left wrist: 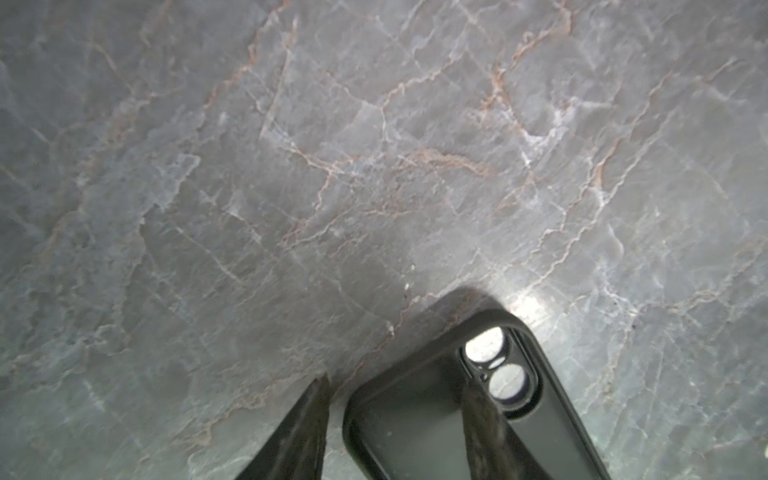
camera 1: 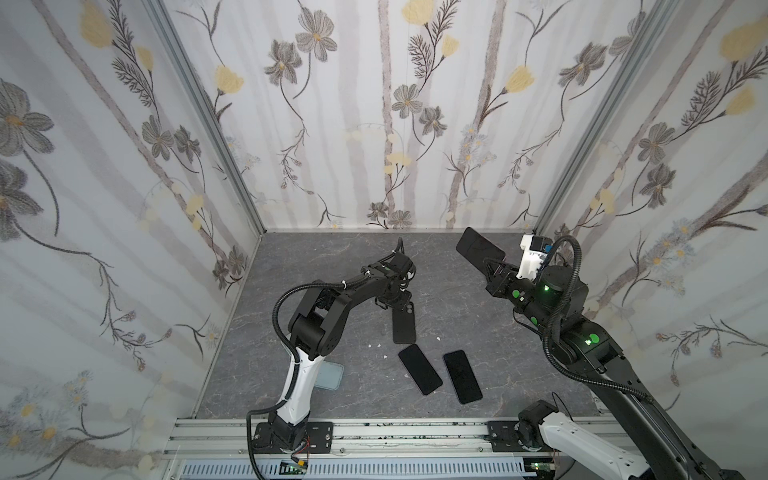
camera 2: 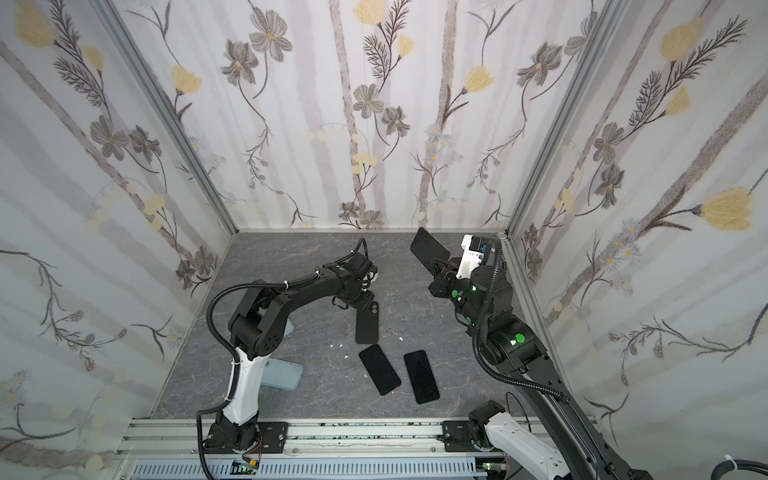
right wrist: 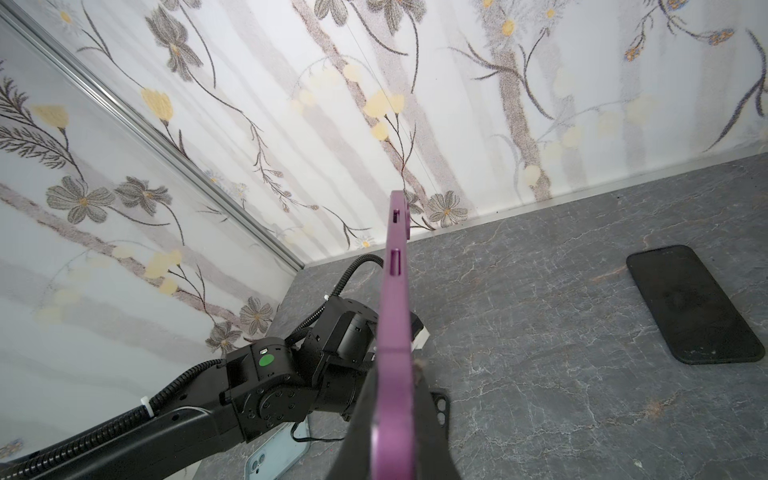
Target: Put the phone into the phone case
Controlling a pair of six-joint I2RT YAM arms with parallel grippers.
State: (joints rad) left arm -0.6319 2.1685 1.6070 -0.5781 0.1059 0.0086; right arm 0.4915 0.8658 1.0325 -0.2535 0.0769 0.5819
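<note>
Three phones and three phone cases, one black, two blue.

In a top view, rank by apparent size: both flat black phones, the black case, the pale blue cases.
1. Left flat black phone and right flat black phone: alike.
2. Matte black phone case, far end under the left arm.
3. Pale blue phone cases, mostly hidden behind it: unsure.

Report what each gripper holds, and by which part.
Right gripper: the purple phone, pinched at its end away from the side buttons. Left gripper: nothing; its open jaws straddle a side wall of the black case near its camera cutout.
</note>
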